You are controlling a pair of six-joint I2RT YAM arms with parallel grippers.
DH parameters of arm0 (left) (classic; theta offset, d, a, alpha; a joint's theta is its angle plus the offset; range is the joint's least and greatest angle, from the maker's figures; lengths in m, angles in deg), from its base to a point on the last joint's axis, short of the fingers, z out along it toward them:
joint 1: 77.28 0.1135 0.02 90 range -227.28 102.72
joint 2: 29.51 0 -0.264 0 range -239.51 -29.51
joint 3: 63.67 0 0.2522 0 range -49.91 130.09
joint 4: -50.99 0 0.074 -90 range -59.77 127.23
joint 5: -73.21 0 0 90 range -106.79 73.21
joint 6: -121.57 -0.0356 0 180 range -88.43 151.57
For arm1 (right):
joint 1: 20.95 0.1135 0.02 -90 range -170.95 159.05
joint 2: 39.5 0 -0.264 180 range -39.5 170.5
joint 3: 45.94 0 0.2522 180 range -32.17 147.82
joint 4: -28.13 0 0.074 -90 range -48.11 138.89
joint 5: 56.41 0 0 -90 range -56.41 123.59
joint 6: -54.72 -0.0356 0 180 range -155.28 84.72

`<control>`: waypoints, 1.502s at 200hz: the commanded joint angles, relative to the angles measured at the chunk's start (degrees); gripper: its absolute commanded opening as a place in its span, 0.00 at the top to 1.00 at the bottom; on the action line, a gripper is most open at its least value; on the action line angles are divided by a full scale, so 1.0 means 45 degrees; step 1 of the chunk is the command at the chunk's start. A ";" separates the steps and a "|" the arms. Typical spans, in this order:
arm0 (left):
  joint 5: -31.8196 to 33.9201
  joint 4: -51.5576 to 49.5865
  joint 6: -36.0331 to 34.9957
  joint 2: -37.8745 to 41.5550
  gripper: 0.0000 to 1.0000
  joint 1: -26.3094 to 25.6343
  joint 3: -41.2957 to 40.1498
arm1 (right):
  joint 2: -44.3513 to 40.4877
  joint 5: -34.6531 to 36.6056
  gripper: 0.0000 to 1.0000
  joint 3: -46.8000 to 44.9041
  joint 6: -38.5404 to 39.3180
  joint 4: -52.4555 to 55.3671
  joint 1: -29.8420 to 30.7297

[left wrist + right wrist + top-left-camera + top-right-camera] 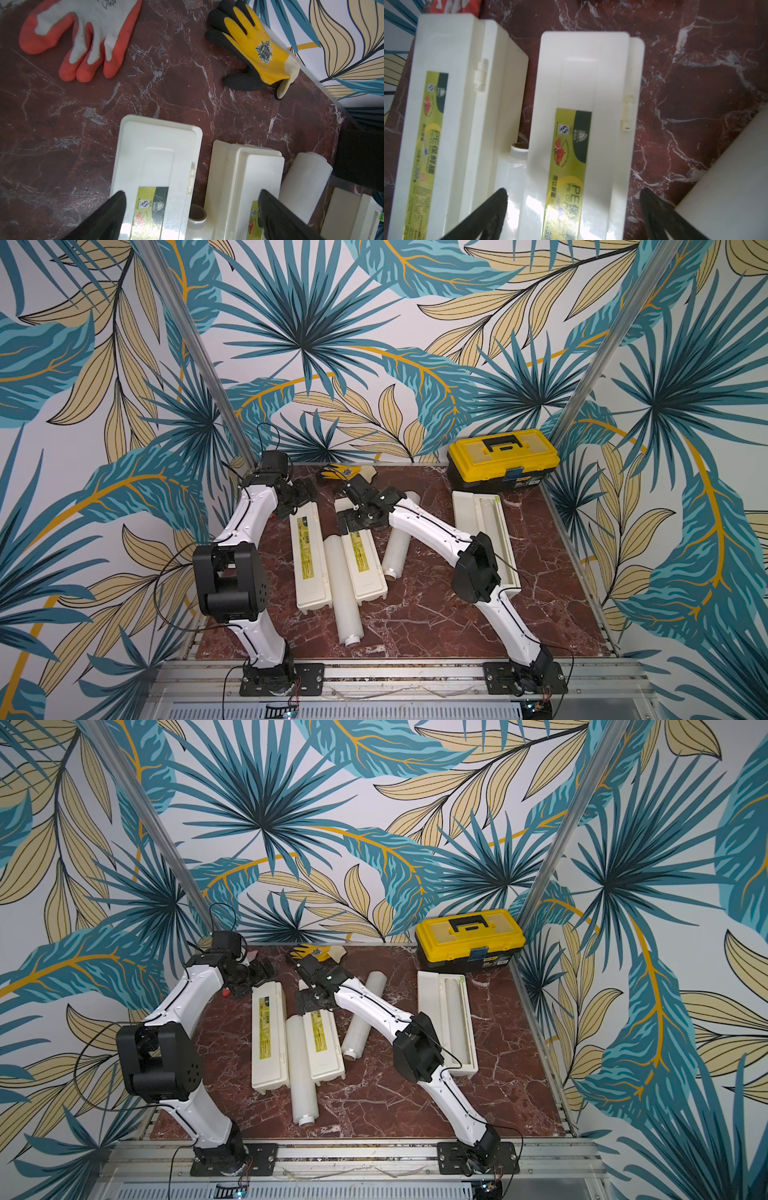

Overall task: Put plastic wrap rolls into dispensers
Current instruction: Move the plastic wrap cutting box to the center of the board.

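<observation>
**Left gripper [192, 195] and right gripper [573, 191] both spread wide, holding nothing**

Your left gripper sits near the far left corner of the tabletop [436, 614]. Its jaws stand wide apart above the far end of the first closed dispenser [309, 556], the one nearest the left edge. Your right gripper reaches across to the far end of the second closed dispenser [363, 560]. In its wrist view the fingers stand either side of the lid, but you cannot tell whether they touch it.

One roll [343, 589] lies between the two closed dispensers, pressed against both, with a core stub showing at its near end. A second roll [399, 539] lies tilted just right of the second closed dispenser, its far end partly under your right arm. The open dispenser [465, 514] lies along the right edge, with what looks like a translucent cylinder [492, 518] in its trough.

A yellow-and-black toolbox [503, 460] fills the far right corner. Two gloves lie by the far edge — a yellow-and-black glove [255, 47] and an orange-and-white glove [83, 35].
</observation>
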 commanded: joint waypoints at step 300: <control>-0.1508 0.0228 -0.0694 -0.1215 0.00 -0.1321 0.0991 | -0.2922 0.2036 0.01 -0.5216 -0.1548 0.2678 -0.2106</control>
